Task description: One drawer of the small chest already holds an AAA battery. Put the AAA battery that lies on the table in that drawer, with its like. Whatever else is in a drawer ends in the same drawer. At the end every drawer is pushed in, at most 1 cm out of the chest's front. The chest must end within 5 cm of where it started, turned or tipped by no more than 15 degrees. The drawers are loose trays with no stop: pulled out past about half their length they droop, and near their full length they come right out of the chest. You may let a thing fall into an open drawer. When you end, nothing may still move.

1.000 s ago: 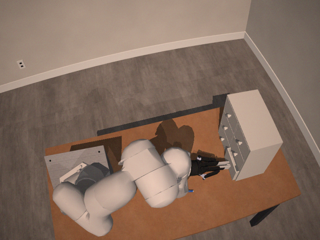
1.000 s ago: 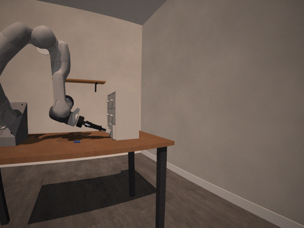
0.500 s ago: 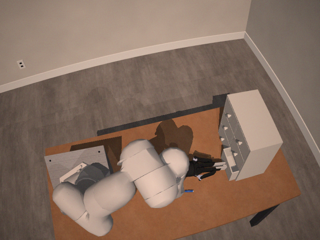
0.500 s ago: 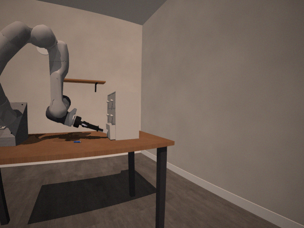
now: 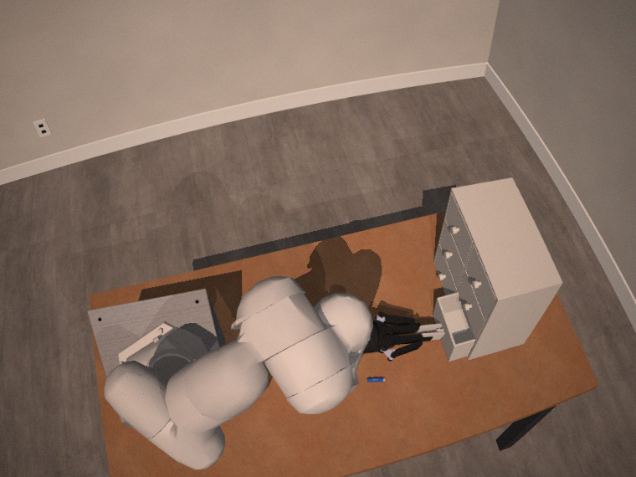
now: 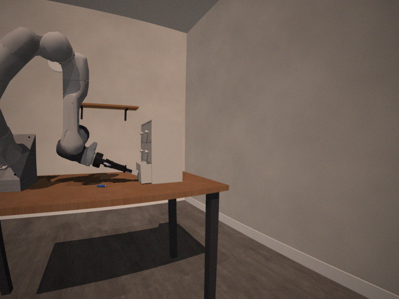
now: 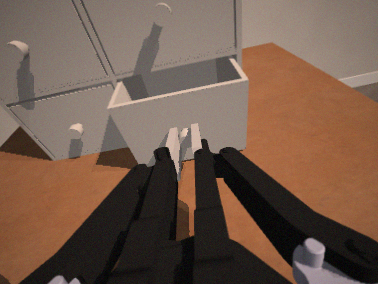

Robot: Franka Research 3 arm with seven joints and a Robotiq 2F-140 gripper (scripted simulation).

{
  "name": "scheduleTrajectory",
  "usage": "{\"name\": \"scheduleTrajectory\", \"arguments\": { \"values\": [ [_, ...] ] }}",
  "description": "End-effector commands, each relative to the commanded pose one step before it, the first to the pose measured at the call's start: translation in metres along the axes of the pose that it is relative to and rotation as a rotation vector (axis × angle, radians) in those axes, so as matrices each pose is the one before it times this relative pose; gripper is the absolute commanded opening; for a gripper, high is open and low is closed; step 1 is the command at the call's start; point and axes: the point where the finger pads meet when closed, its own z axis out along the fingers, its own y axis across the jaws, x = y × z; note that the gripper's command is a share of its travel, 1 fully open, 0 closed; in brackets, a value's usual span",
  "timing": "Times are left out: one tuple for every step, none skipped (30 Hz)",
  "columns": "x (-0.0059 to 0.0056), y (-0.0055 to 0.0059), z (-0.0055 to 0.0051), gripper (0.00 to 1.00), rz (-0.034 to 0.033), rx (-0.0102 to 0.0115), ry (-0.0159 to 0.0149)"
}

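With my tool (image 5: 436, 331) (image 6: 132, 172) (image 7: 186, 137) nearly closed on the drawer knob (image 7: 184, 133), I judge the battery (image 5: 375, 380) (image 6: 101, 185), lower centre in the top view, light, stiff, roll-prone, best gripped mid-barrel.

The drawer (image 5: 459, 351) (image 6: 145, 173) (image 7: 220, 115) is now standing farther out of the chest (image 5: 508, 241) (image 6: 167, 154) (image 7: 239, 30), showing more of its inside from above. The gripper (image 5: 435, 331) (image 6: 132, 171) (image 7: 186, 137) is drawing back with it, its fingertips gripping the knob (image 7: 184, 134), and the arm (image 5: 303, 344) (image 6: 72, 112) is retreating too. From the top (a small thing, this), more of the battery (image 5: 376, 380) (image 6: 101, 185) is peeking out beside the arm.
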Motion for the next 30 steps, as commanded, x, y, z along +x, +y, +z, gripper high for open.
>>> {"name": "scheduleTrajectory", "arguments": {
  "values": [
    [-0.00100, 0.00080, -0.00388, 0.08, 0.00922, -0.00419, 0.00113],
    [-0.00030, 0.00000, -0.00082, 0.08, 0.00000, 0.00000, 0.00000],
    [-0.00028, 0.00000, -0.00077, 0.08, 0.00000, 0.00000, 0.00000],
    [-0.00026, 0.00000, -0.00071, 0.08, 0.00000, 0.00000, 0.00000],
    [-0.00024, 0.00000, -0.00066, 0.08, 0.00000, 0.00000, 0.00000],
    [-0.00022, 0.00000, -0.00061, 0.08, 0.00000, 0.00000, 0.00000],
    [-0.00020, 0.00000, -0.00055, 0.08, 0.00000, 0.00000, 0.00000],
    [-0.00018, 0.00000, -0.00050, 0.08, 0.00000, 0.00000, 0.00000],
    [-0.00016, 0.00000, -0.00044, 0.08, 0.00000, 0.00000, 0.00000],
    [-0.00014, 0.00000, -0.00039, 0.08, 0.00000, 0.00000, 0.00000],
    [-0.00012, 0.00000, -0.00034, 0.08, 0.00000, 0.00000, 0.00000],
    [0.00000, 0.00000, 0.00000, 0.08, 0.00000, 0.00000, 0.00000],
    [0.00000, 0.00000, 0.00000, 0.08, 0.00000, 0.00000, 0.00000],
    [-0.00011, 0.00000, -0.00029, 0.08, 0.00000, 0.00000, 0.00000],
    [-0.00009, 0.00000, -0.00025, 0.08, 0.00000, 0.00000, 0.00000],
    [-0.00007, 0.00000, -0.00020, 0.08, 0.00000, 0.00000, 0.00000],
    [-0.00006, 0.00000, -0.00016, 0.08, 0.00000, 0.00000, 0.00000],
    [-0.00005, 0.00000, -0.00012, 0.08, 0.00000, 0.00000, 0.00000],
    [-0.00003, 0.00000, -0.00009, 0.08, 0.00000, 0.00000, 0.00000],
    [-0.00002, 0.00000, -0.00006, 0.08, 0.00000, 0.00000, 0.00000],
    [-0.00001, 0.00000, -0.00004, 0.08, 0.00000, 0.00000, 0.00000],
    [-0.00001, 0.00000, -0.00002, 0.08, 0.00000, 0.00000, 0.00000],
    [0.00000, 0.00000, -0.00001, 0.08, 0.00000, 0.00000, 0.00000],
    [0.00000, 0.00000, 0.00000, 0.08, 0.00000, 0.00000, 0.00000],
    [0.00000, 0.00000, 0.00000, 0.08, 0.00000, 0.00000, 0.00000],
    [0.00000, 0.00000, 0.00000, 0.08, 0.00000, 0.00000, 0.00000],
    [0.00000, 0.00000, 0.00000, 0.08, 0.00000, 0.00000, 0.00000],
    [0.00000, 0.00000, 0.00000, 0.08, 0.00000, 0.00000, 0.00000],
    [0.00000, 0.00000, 0.00000, 0.08, 0.00000, 0.00000, 0.00000],
    [0.00000, 0.00000, 0.00000, 0.08, 0.00000, 0.00000, 0.00000]
  ]
}}
